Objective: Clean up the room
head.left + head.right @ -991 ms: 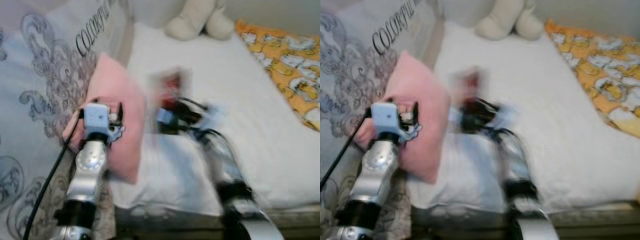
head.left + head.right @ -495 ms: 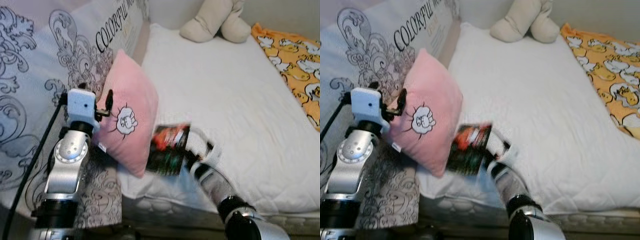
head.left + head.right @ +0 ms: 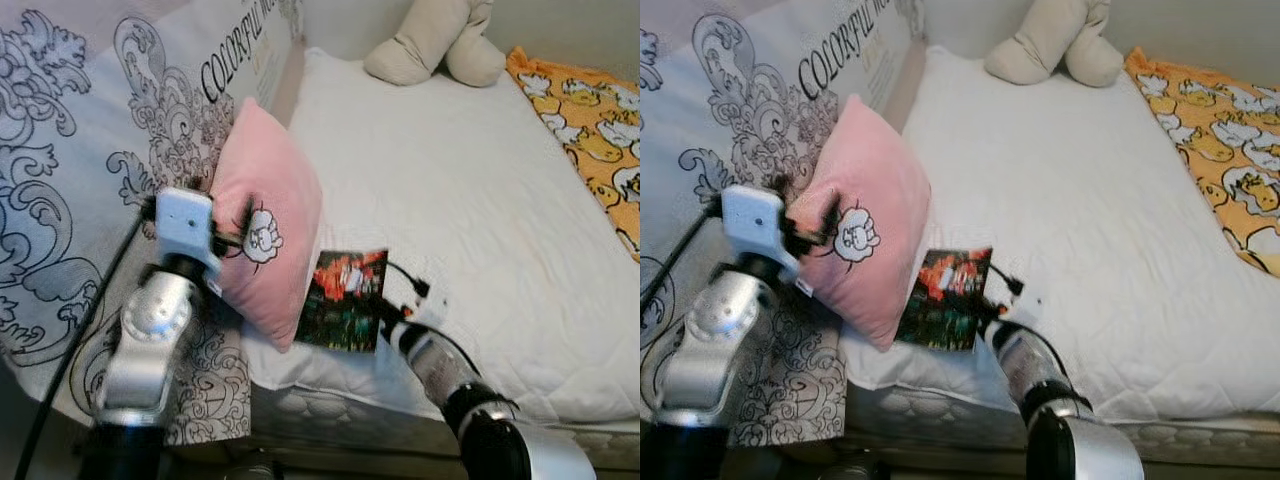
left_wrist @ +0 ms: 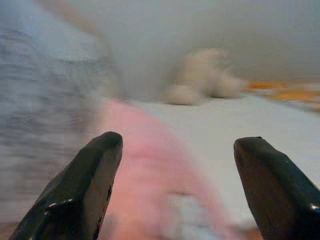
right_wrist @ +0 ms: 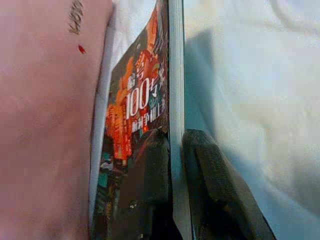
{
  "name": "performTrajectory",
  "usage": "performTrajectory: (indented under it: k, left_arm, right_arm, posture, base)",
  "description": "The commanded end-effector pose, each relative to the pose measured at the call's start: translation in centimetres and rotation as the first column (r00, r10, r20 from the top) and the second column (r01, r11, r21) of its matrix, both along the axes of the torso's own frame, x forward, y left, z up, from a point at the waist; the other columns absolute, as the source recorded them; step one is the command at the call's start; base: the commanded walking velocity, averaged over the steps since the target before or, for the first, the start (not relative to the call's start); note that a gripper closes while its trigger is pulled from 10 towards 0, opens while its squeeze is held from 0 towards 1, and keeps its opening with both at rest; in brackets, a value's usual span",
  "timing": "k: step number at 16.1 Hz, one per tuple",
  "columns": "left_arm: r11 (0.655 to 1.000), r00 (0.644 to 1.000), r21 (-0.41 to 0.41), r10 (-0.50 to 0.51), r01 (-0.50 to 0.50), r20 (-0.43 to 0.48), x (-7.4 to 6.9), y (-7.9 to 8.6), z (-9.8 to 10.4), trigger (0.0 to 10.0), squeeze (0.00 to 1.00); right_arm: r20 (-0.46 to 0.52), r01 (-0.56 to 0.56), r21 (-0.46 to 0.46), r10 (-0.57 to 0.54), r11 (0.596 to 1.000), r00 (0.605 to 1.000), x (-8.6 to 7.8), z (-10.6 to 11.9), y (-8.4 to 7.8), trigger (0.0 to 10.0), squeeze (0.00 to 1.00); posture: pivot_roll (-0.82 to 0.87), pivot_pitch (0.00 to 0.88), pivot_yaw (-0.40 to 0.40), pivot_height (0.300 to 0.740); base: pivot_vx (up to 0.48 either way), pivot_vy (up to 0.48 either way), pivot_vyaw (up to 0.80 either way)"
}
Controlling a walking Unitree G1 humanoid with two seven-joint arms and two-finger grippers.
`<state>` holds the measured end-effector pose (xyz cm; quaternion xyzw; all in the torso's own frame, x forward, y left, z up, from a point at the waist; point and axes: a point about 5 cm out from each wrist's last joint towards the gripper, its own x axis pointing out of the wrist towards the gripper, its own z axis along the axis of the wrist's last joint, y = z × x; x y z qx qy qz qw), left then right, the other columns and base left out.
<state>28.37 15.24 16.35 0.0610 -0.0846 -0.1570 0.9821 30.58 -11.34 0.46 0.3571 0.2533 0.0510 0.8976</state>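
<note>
White quilted mattress, patterned grey headboard fabric, pale wall

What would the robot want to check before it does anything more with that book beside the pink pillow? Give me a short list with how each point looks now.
1. Grip on the dark paperback book with the red-orange cover: ok; the right gripper has one finger on each side of it.
2. Book's position: ok; it sits at the near edge of the white quilted mattress, beside the pink square pillow with the cartoon sheep.
3. Left gripper: ok; open, holding nothing, aimed along the pillow.
4. Whether the left gripper touches the pillow: cannot tell.
5. Space farther up the mattress: ok; the beige plush toy lies far off at the head end.
</note>
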Motion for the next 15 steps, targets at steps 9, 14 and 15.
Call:
performTrajectory:
  k: [9,14,15]
  left_arm:
    - [0.817,0.780,-0.045,-0.563,0.574,-0.272,-9.1,-3.9,0.3,10.0,0.00]
    - [0.822,0.775,-0.039,-0.550,0.568,-0.312,-10.5,-3.3,1.0,10.0,0.00]
    - [0.823,0.775,-0.039,-0.549,0.567,-0.314,-10.6,-3.2,1.0,10.0,0.00]
  right_arm:
    - [-0.022,0.033,-0.037,-0.034,0.999,0.999,1.1,1.1,1.6,0.0,0.00]
    - [-0.018,-0.046,-0.096,0.045,0.994,0.999,1.2,1.3,2.9,0.0,0.00]
    - [-0.014,-0.058,-0.114,0.057,0.992,0.998,1.3,1.5,3.0,0.0,0.00]
  posture:
    - [0.40,0.206,-0.028,0.740]
    - [0.45,0.231,-0.026,0.740]
    - [0.45,0.234,-0.029,0.740]
  base:
    - [0.000,0.000,0.00]
    - [0.000,0.000,0.00]
    - [0.000,0.000,0.00]
